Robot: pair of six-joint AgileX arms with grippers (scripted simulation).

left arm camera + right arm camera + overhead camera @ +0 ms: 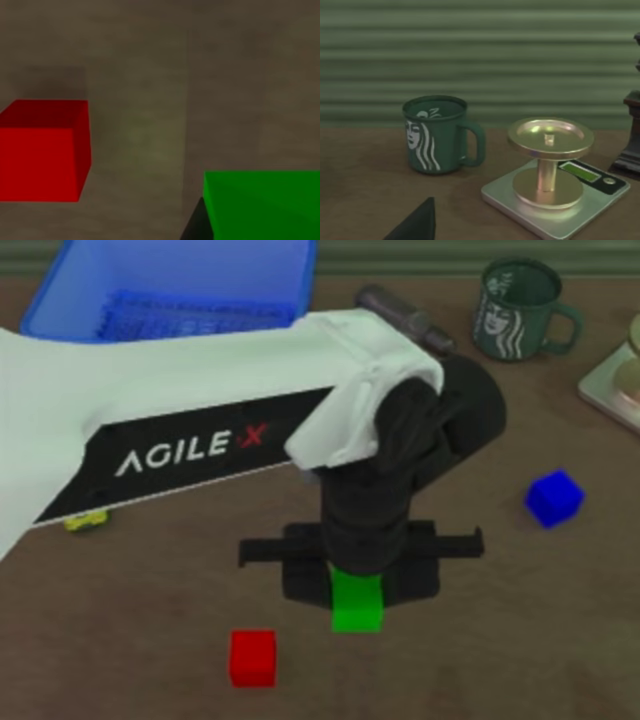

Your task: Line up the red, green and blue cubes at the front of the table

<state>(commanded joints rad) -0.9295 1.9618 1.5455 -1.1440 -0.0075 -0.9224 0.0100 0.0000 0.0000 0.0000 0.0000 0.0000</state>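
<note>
Nearest the front edge of the table (520, 640), the red cube (252, 657) is sitting alone, flat on the wood. Just beside it toward the right and slightly farther back, the green cube (357, 602) is showing from under the left gripper (358, 575), which is hanging directly over it; the wrist view is showing green at the edge of the frame with a dark finger corner next to it, so the jaws appear to be narrowed around the cube, though whether it is lifted or resting I cannot tell. Well apart to the right and farther back, the blue cube (554, 497) is waiting.

All 3 cubes are looking like light, rigid, matte blocks with flat parallel faces, so I judge they are handling easily: a pinch across 2 opposite side faces, centred, should be holding without slip or crushing. A corner grip would risk twisting the cube.

Farther back, a yellow toy car (87, 521) is peeking from under the arm, and at the rear are standing a blue bin (300, 280), a green mug (518, 310) and a scale (610, 380). The right gripper is out of the top view, parked facing the mug.
</note>
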